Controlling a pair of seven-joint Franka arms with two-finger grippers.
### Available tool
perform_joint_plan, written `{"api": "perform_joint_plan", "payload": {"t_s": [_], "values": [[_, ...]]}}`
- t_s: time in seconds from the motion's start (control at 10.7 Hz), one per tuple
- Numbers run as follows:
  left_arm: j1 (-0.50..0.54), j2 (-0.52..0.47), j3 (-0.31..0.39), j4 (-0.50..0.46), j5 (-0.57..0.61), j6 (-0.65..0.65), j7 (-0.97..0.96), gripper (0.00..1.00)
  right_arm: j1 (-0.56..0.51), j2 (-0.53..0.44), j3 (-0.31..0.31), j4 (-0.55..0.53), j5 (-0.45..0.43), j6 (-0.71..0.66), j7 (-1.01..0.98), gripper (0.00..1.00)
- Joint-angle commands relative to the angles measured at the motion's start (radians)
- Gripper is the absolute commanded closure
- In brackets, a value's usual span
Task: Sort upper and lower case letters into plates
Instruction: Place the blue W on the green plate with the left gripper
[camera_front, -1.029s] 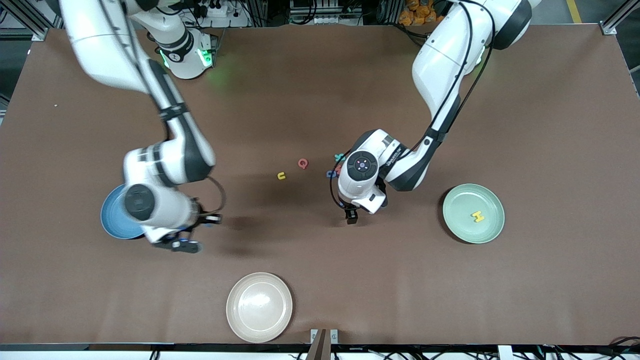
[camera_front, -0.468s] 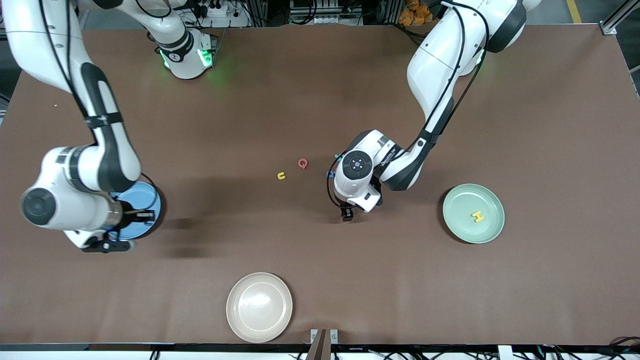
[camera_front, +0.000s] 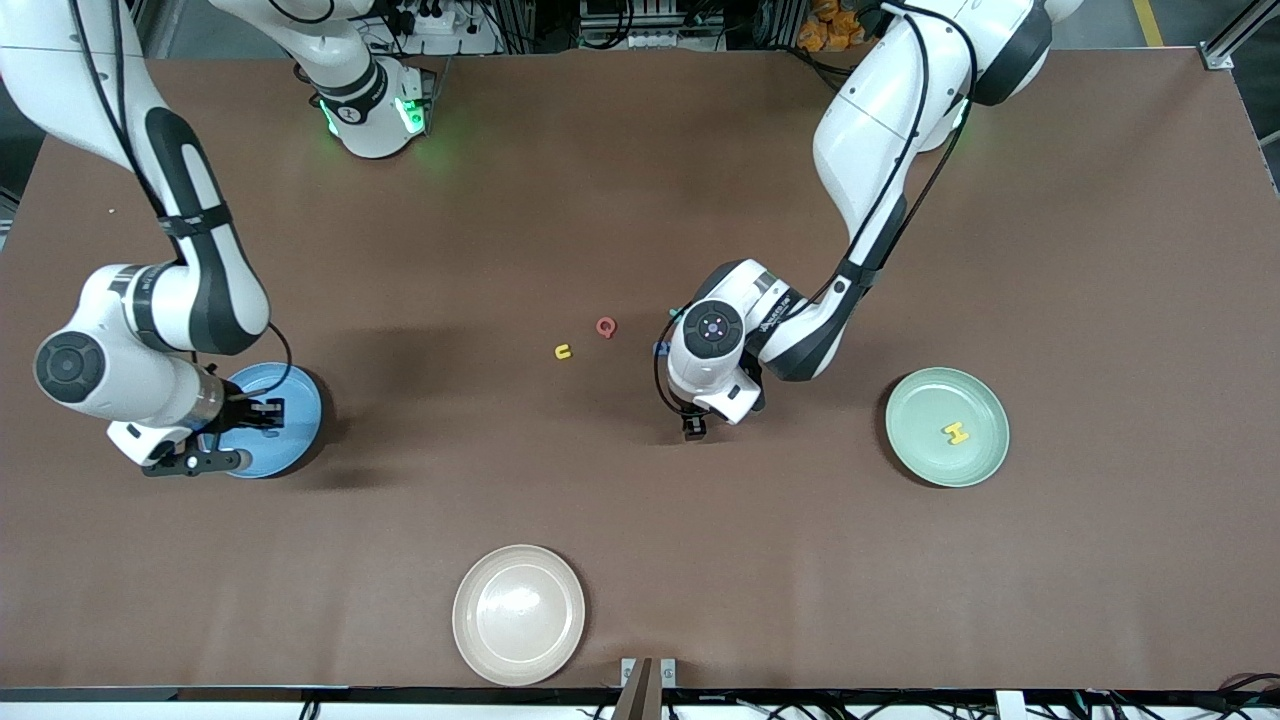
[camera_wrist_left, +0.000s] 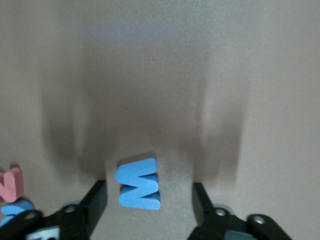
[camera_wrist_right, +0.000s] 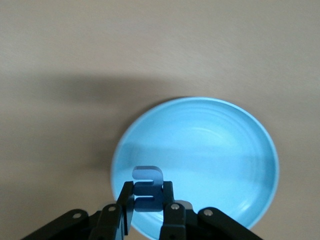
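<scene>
Brown surface (camera_front: 640, 560). One plate (camera_front: 296, 412) plain blue, one (camera_front: 925, 410) pale mint green bearing a yellow H (camera_front: 956, 433), a third (camera_front: 518, 614) cream. Yellow u (camera_front: 563, 351), red Q (camera_front: 605, 327), blue W (camera_wrist_left: 138, 183), pink letter (camera_wrist_left: 11, 184). A dark blue letter (camera_wrist_right: 147, 188) sits in the black right end effector (camera_wrist_right: 148, 205).

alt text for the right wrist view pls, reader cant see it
The right gripper holds a small blue letter upright between its fingers, above the rim of an otherwise empty blue plate. The plate sits on a plain brown table.
</scene>
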Motion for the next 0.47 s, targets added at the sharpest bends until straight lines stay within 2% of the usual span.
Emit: {"api": "perform_joint_plan", "payload": {"t_s": [0.0, 0.09, 0.19, 0.28, 0.37], "values": [[0.009, 0.003, 0.001, -0.002, 0.030, 0.003, 0.046, 1.00, -0.041, -0.032, 0.020, -0.064, -0.012, 0.049, -0.055, 0.95], [0.011, 0.000, -0.010, 0.001, 0.032, 0.003, 0.074, 1.00, -0.050, -0.026, 0.020, -0.061, -0.012, 0.053, -0.075, 0.76], [0.029, -0.011, -0.024, 0.003, 0.034, 0.003, 0.131, 1.00, -0.048, -0.022, 0.020, -0.059, -0.012, 0.050, -0.074, 0.18], [0.046, -0.040, -0.041, 0.000, 0.044, -0.004, 0.183, 1.00, -0.041, -0.019, 0.021, -0.058, -0.012, 0.041, -0.068, 0.00], [0.064, -0.066, -0.061, -0.002, 0.091, -0.033, 0.214, 1.00, -0.031, -0.021, 0.024, -0.056, -0.010, 0.028, -0.068, 0.00]]}}
